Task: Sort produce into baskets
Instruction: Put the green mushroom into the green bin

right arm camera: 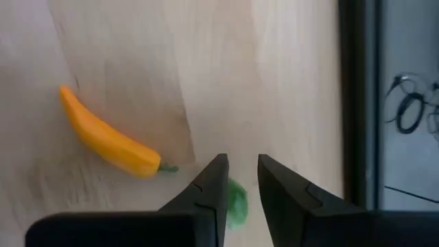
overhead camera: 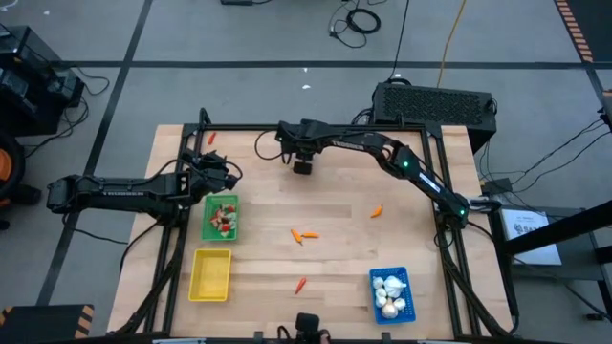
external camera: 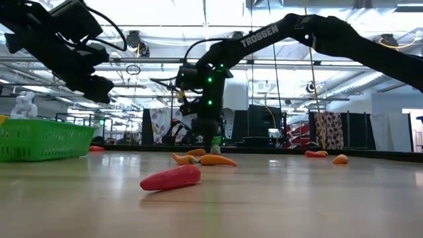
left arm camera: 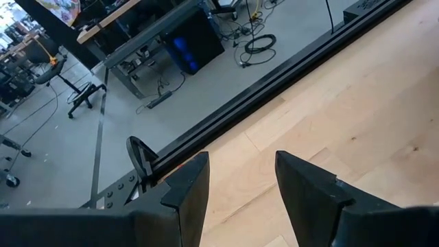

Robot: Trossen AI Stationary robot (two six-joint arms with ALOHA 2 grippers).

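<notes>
Reaching to the table's (overhead camera: 344,258) top edge, right gripper (right arm camera: 241,180) straddles a green piece (right arm camera: 235,203), fingers narrowly apart; left gripper (left arm camera: 241,180) gapes over bare wood.

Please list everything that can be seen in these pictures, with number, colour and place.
table: one, light wood, under everything.
green basket: one, on the table's left side, holding mixed small produce.
yellow basket: one, near edge, below the green one in the high view.
blue basket: one, near right corner.
garlic bulbs: several, white, inside the blue basket.
loose peppers: at least five, orange or red, scattered over the table.
yellow-orange pepper: one, beside the right gripper.
green piece: one, small, under the right gripper's fingers.
black box: one, behind the table.
left gripper: open, empty, above the green basket's far side.
right gripper: slightly open, low at the table's far middle.
</notes>
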